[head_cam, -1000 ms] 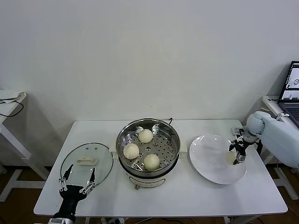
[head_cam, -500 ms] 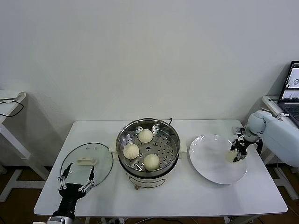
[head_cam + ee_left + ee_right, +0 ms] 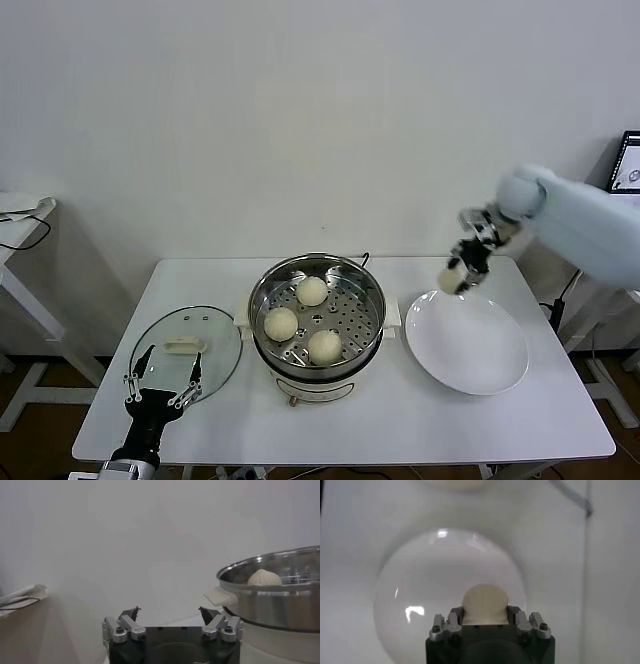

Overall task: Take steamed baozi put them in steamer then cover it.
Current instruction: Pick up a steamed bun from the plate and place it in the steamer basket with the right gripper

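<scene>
The steamer [image 3: 318,355] stands mid-table with three baozi [image 3: 312,291] [image 3: 281,323] [image 3: 324,346] on its perforated tray. My right gripper [image 3: 463,270] is shut on the fourth baozi [image 3: 453,276] and holds it in the air above the far-left rim of the white plate [image 3: 490,360]. In the right wrist view the bun [image 3: 485,602] sits between the jaws, over the plate [image 3: 420,595]. The glass cover [image 3: 215,350] lies flat on the table left of the steamer. My left gripper [image 3: 161,380] is open and empty at the cover's near edge. The left wrist view shows the steamer [image 3: 280,597] with one bun [image 3: 264,577].
A laptop [image 3: 628,165] sits on a side table at the far right. A small table with a cable [image 3: 20,225] stands at the far left. The table's front edge [image 3: 350,455] runs just in front of the left gripper.
My right gripper has lifted the baozi off the plate's right side and carried it up and to the left, toward the steamer. The left gripper has barely moved.
</scene>
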